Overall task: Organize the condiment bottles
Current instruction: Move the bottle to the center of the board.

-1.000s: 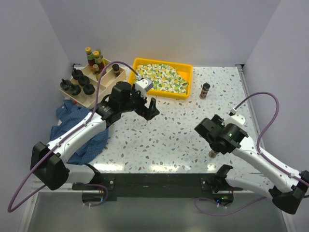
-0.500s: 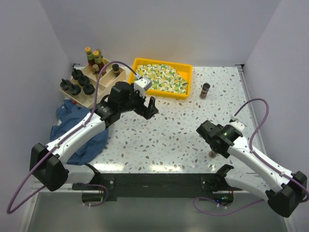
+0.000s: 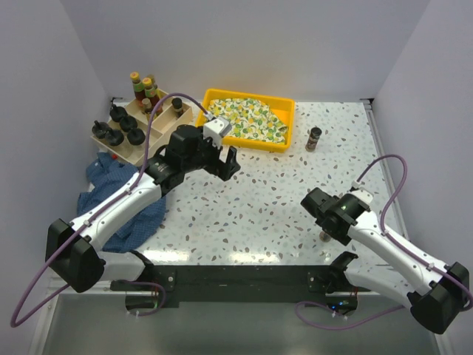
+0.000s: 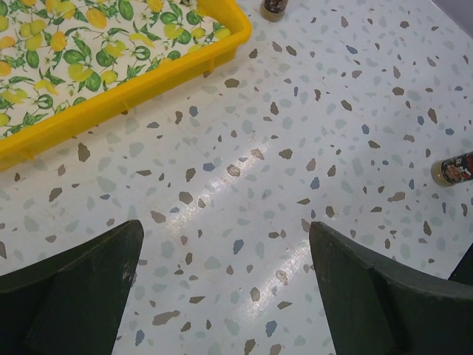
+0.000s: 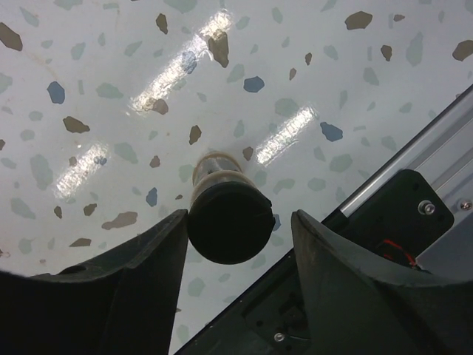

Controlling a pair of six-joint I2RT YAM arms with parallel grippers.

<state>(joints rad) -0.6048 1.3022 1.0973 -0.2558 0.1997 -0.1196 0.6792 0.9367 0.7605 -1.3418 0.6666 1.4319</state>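
Right gripper (image 5: 238, 219) had dropped over the brown spice jar (image 5: 228, 235) at the near right edge of the table (image 3: 259, 200). Its fingers had narrowed from wide to flank the black cap, one touching, the other just short, so there was no firm hold yet. Pickup looked imminent. Left gripper (image 4: 224, 248) hung wide open and empty near the yellow tray (image 4: 126, 100); the wooden box (image 3: 166, 117) sat far left.

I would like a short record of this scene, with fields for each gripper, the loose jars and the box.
left gripper: open, empty, near the tray
right gripper: open, fingers either side of an upright jar
second jar: upright, right of the tray
box: far left, holds bottles
cloth: blue, beside the box
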